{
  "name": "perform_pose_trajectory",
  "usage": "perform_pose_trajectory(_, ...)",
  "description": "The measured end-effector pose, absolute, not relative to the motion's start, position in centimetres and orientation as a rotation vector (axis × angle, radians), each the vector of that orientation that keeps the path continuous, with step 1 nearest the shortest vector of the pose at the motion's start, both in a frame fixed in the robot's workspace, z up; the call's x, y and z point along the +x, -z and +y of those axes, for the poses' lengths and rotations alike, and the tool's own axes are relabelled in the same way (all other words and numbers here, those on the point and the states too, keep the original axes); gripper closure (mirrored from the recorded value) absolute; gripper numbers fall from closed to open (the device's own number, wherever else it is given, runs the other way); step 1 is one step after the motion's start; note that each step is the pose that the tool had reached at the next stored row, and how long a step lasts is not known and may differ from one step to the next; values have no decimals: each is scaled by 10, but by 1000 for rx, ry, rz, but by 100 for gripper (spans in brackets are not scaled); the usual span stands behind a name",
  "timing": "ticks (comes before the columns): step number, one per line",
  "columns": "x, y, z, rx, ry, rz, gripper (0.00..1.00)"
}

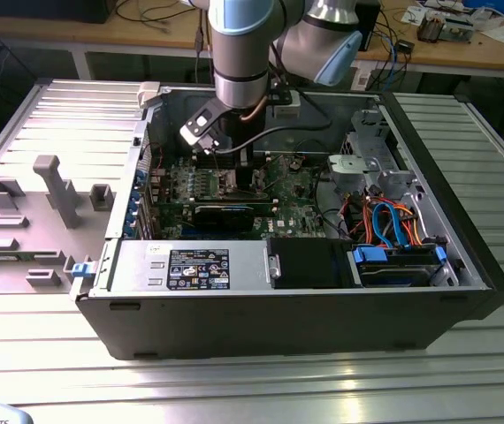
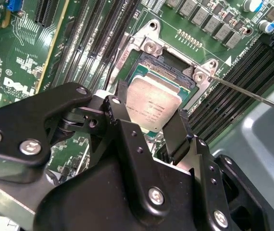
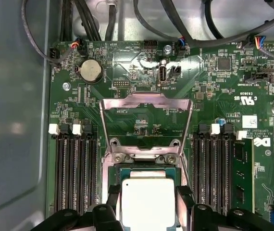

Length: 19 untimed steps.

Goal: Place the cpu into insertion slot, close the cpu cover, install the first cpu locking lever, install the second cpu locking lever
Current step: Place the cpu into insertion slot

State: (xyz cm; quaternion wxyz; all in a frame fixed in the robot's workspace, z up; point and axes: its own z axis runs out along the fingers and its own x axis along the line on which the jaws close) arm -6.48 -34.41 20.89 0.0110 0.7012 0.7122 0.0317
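We see the gripper (image 2: 149, 122) clamped on the cpu (image 2: 154, 106), its fingers (image 2: 175, 132) pressing two opposite edges so the metal top faces up, just over the socket (image 2: 168, 65); the cpu cover (image 3: 127, 100) lies flipped back (leaving the opening free, we judge); whether the cpu is seated yet, we cannot tell.

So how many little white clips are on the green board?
4. Two white clips sit on one side of the open cpu cover, two on the other. More may be hidden.
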Motion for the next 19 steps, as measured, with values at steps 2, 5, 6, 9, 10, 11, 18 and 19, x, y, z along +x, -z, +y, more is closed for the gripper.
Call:
perform_pose_trajectory(2, -65, -208, -344, 2192, -99, 2217, 46)
perform_pose_trajectory(5, -66, -205, -344, 2196, -94, 2217, 46)
perform_pose_trajectory(6, -66, -205, -344, 2197, -94, 2218, 46)
perform_pose_trajectory(9, -66, -203, -344, 2198, -92, 2219, 46)
perform_pose_trajectory(10, -66, -202, -344, 2198, -91, 2219, 46)
perform_pose_trajectory(11, -66, -201, -344, 2199, -91, 2219, 46)
perform_pose_trajectory(18, -66, -198, -344, 2201, -88, 2220, 46)
perform_pose_trajectory(19, -66, -198, -344, 2201, -88, 2220, 46)
